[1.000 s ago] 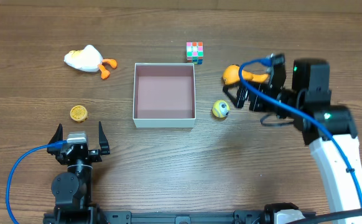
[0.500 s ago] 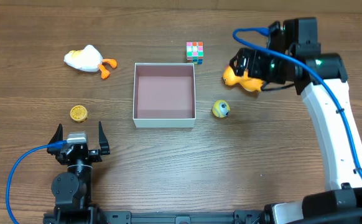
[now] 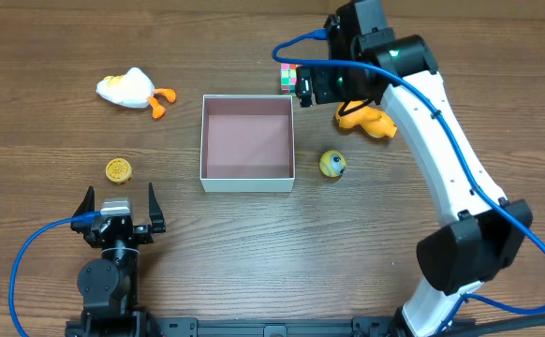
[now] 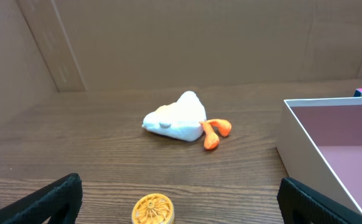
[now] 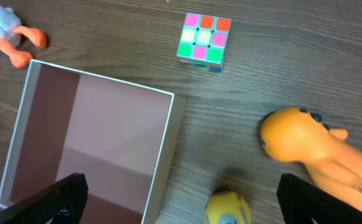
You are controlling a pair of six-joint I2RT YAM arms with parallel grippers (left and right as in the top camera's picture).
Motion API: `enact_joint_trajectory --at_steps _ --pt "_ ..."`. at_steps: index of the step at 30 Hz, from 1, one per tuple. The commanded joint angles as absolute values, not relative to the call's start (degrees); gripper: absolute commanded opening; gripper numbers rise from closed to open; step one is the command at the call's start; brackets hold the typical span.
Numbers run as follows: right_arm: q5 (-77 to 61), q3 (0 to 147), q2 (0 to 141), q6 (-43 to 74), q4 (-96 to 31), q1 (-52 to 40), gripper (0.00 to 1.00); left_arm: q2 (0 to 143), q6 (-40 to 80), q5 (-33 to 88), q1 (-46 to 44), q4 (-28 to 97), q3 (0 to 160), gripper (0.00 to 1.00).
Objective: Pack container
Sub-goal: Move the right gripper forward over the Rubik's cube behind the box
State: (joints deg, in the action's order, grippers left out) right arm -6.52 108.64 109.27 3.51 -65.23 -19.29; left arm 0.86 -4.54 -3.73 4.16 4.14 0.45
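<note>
Container [image 3: 248, 183] [image 4: 305, 155] [image 5: 94, 137]: square, shallow, lidless box with thin white walls and a dusty pink floor and inner sides. The pink floor shows bare in all three views. It sits flat on the wood-grain counter [image 3: 347, 253] about mid-width, slightly toward the far side, edges square to the counter edge.

Just beyond its far right corner is a puzzle cube [image 3: 287, 75] [image 5: 204, 42], apart from the box; top face is plain pink, orange, green and pale squares. Right of the box lies an orange toy animal [image 3: 371, 120] [image 5: 311, 152] on its side. A small yellow ball [image 3: 332, 165] [image 5: 227, 210] with a dark spot is near the box's near right corner, not touching.

Far left: white duck toy [image 3: 130, 89] [image 4: 178, 118] with orange feet, lying over. Left of the box, nearer: small yellow ridged disc [image 3: 118, 170] [image 4: 152, 210].

Right tool [image 3: 324, 86] [image 5: 181, 202] hangs above the box's far right corner and the cube, jaws spread wide, gripping nothing. Left tool [image 3: 120, 195] [image 4: 184, 202] is at the near left, low, facing the far side, jaws also spread wide with nothing between them; the disc lies just ahead of it.
</note>
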Motion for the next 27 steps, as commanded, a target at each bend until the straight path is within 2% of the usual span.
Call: enact_joint_trajectory --at_steps 1,9,15,27 --pt "-4.91 111.57 110.59 0.54 -63.00 -19.07 1.00 0.62 -3.64 -4.45 4.49 3.90 0.27 1.00" --pt "-3.40 111.57 112.40 -1.39 -53.74 -19.07 1.00 0.62 -3.64 -4.45 4.49 3.90 0.27 1.00" --pt "-5.61 111.68 116.79 0.49 -52.95 -19.07 1.00 0.62 -3.64 -4.45 4.49 3.90 0.27 1.00" --pt "-6.94 133.01 117.47 3.68 -68.49 -16.91 1.00 0.62 -3.64 -4.45 4.49 3.90 0.27 1.00"
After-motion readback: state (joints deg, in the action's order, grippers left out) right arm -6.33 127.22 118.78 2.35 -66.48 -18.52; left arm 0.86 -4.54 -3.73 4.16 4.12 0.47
